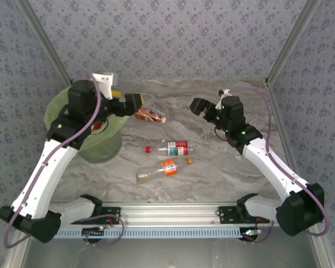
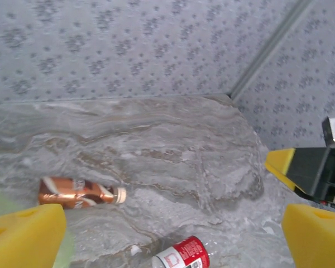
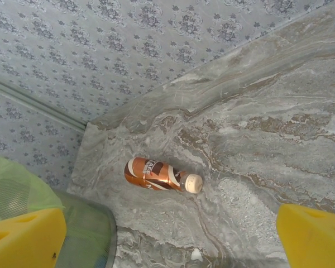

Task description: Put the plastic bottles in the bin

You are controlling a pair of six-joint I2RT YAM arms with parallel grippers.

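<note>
Brown bottle, cap toward right edge of table, nearest your left gripper; its jaws apart, right gripper likewise.

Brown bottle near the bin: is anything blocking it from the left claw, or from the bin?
Nothing visible does. The open left gripper hangs close by the brown bottle, nothing between them, and only bare table lies between it and the bin, whose rim it must be lifted over.

Black, yellow-padded left gripper at ten o'clock and right gripper at two o'clock both gape wide.
</note>
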